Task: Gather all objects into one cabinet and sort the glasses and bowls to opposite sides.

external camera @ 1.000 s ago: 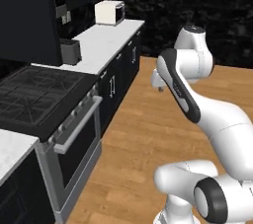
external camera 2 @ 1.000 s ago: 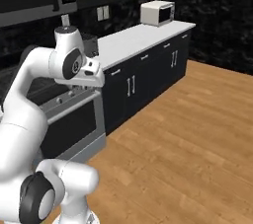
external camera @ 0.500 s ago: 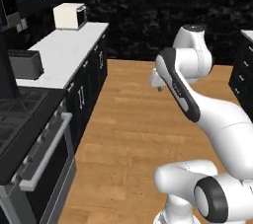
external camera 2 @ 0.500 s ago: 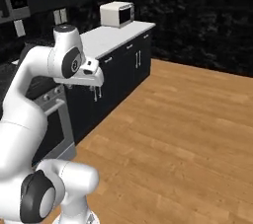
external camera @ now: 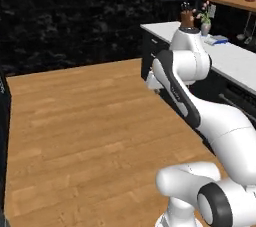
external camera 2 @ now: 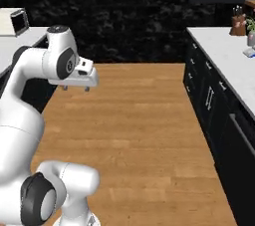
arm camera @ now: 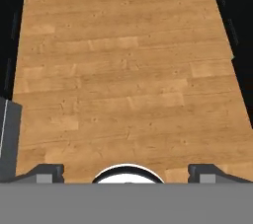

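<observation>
Wide-spread gripper [arm camera: 126,172] empty above wooden floor [arm camera: 123,70].

Knife block [external camera: 187,18] and vase [external camera: 205,27] on the counter [external camera: 235,61], right of the floor [external camera: 80,136].

No readable text, labels, brands or numbers anywhere — checked all three views. The appliance [external camera 2: 19,20] on the left counter is too small and blurred to show any marking. The blue-and-white item [external camera: 218,40] lying on the right counter [external camera: 235,61] shows no legible print. Cabinet fronts [external camera 2: 209,100] are plain black — handles only, no signs.
</observation>
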